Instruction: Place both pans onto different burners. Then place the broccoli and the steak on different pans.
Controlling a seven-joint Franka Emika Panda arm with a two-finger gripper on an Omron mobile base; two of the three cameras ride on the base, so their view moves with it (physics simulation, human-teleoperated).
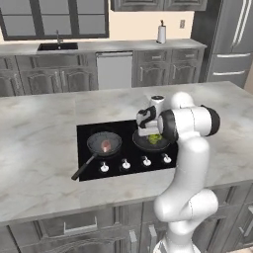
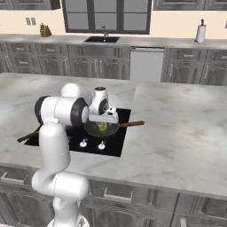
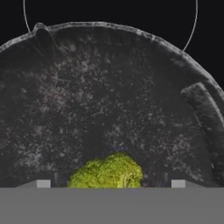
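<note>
Two dark pans sit on separate burners of the black cooktop [image 1: 89,131]. The left pan [image 1: 91,143], with a long black handle [image 1: 81,169], holds the pinkish-red steak [image 1: 105,145]. In the right pan [image 1: 140,143] [image 2: 91,129] [image 3: 109,100], which has a brown handle [image 2: 133,124], lies the green broccoli [image 1: 154,139] [image 2: 102,126] [image 3: 107,171]. My gripper [image 1: 150,133] [image 2: 103,120] [image 3: 109,183] hangs just above this pan, open. Its fingertips [image 3: 43,183] stand wide on either side of the broccoli, apart from it. A burner ring [image 3: 192,30] shows beyond the pan's rim.
White knobs [image 1: 126,164] line the cooktop's front edge. Grey marble counter [image 1: 39,128] [image 2: 177,119] spreads to both sides of the cooktop. My white arm [image 1: 190,148] rises at the island's front, hiding part of the right pan.
</note>
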